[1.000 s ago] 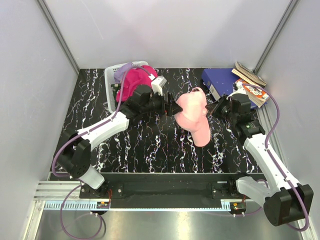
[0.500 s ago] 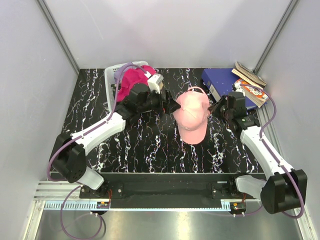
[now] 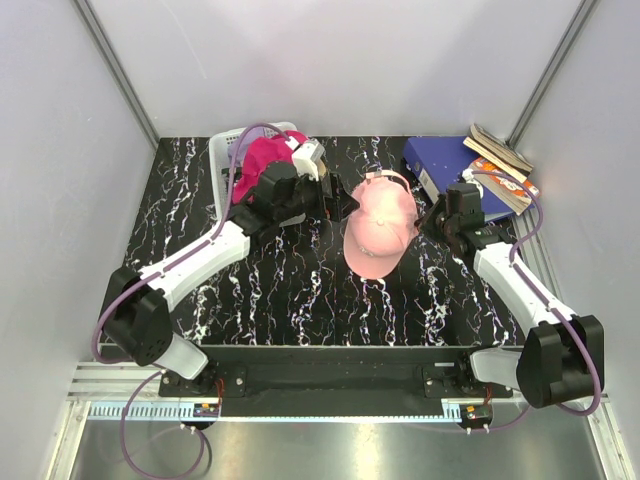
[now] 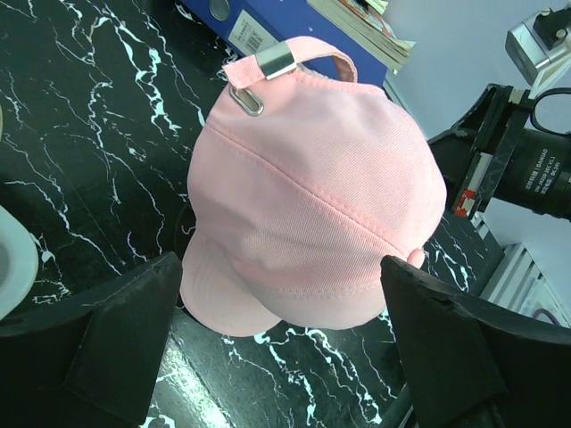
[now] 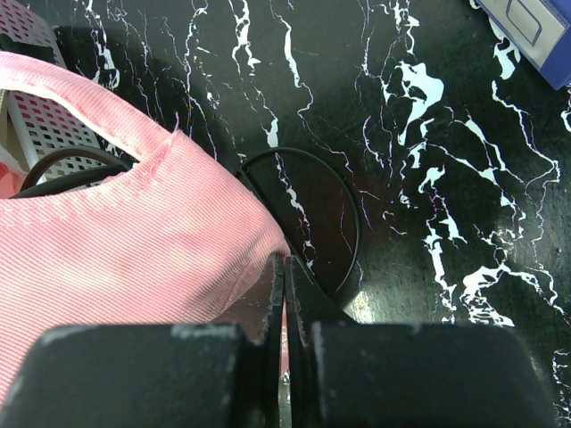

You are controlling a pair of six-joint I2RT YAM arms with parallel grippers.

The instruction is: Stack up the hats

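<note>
**Pink cap held at one edge over the marbled surface**

I am pinching the light pink cap [image 3: 380,230] by its right-hand rim, my right fingers [image 5: 178,366] pressing tight together on a fold of its fabric. My left fingers [image 4: 116,357] are standing spread wide on the cap's other side, one to each side of the crown in the wrist view and touching nothing.

The cap is sitting crown up over the middle of the black, white-veined surface [image 3: 280,290], its brim pointing toward my bases and its back strap with the metal buckle pointing toward the far wall. Whether its brim is resting on the surface, I cannot tell.

To the cap's left, at the far edge of the surface, a magenta cap [image 3: 262,160] is lying in the pale mesh basket [image 3: 216,165], partly hidden behind my left arm. To the cap's right, near the far corner, a blue binder [image 3: 440,158] is lying flat with a few books [image 3: 498,152] piling on its far end.
</note>
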